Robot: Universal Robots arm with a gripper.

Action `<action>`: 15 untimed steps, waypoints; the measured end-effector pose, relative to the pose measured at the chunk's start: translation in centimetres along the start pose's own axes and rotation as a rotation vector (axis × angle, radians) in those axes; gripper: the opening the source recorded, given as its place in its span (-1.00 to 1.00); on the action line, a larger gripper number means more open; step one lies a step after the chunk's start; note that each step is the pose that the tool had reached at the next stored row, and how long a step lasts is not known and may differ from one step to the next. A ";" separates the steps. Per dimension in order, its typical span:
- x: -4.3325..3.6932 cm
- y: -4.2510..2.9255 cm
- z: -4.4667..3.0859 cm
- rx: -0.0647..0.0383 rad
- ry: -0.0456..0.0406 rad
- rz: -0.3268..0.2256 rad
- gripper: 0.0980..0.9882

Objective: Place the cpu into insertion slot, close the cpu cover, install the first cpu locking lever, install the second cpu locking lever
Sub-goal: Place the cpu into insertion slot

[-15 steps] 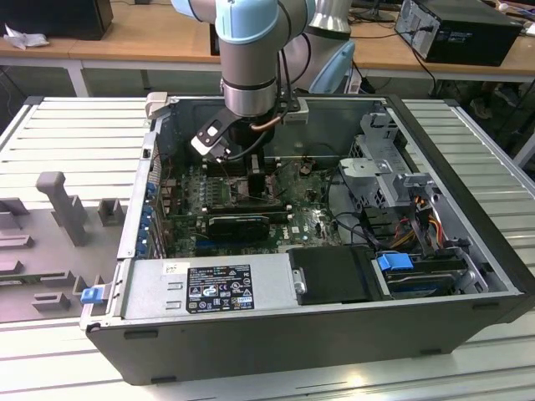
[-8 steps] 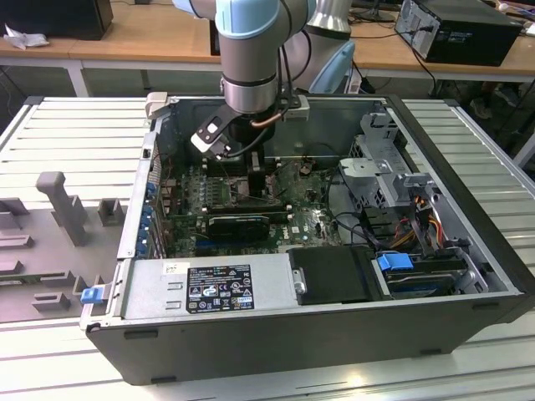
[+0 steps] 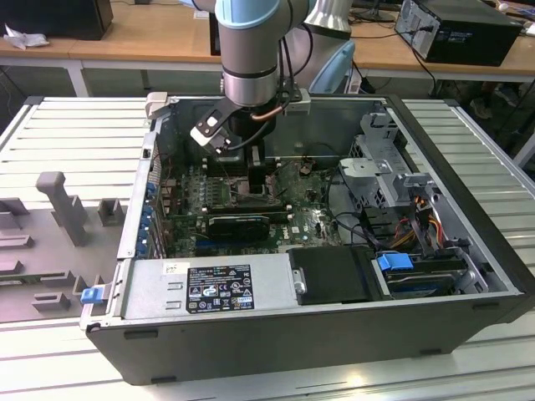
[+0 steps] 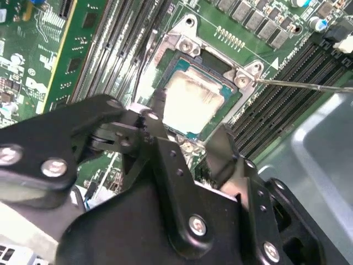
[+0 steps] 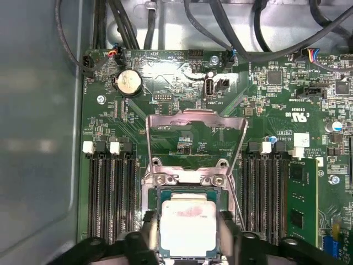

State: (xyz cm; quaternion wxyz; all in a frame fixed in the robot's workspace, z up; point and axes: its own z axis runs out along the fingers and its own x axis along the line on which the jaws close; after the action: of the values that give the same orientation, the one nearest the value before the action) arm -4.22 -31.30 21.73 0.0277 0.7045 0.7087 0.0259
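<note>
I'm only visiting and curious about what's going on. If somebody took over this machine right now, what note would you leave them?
Gripper: low over the insertion slot, straddling the cpu. It isn't gripping the chip.
Cpu: lies flat in the slot, so placing looks done or nearly done.
Cpu cover: swung up and open.
Levers: one thin locking lever sticks out free, unlatched.
Not yet done: closing the cover and installing both levers.

The arm (image 3: 251, 50) points straight down, its tool (image 5: 187, 234) low.
</note>
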 end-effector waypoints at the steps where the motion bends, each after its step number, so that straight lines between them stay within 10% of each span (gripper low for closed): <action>1: -0.03 0.00 -0.03 0.000 -0.0017 0.000 -0.03; 7: -0.32 -0.01 -0.05 0.000 -0.0072 0.000 -0.98; 15: -0.32 0.02 -0.32 0.000 -0.0069 0.000 -0.98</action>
State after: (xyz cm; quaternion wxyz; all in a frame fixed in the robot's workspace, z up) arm -4.23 -31.62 22.05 0.0302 0.7044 0.7088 0.0234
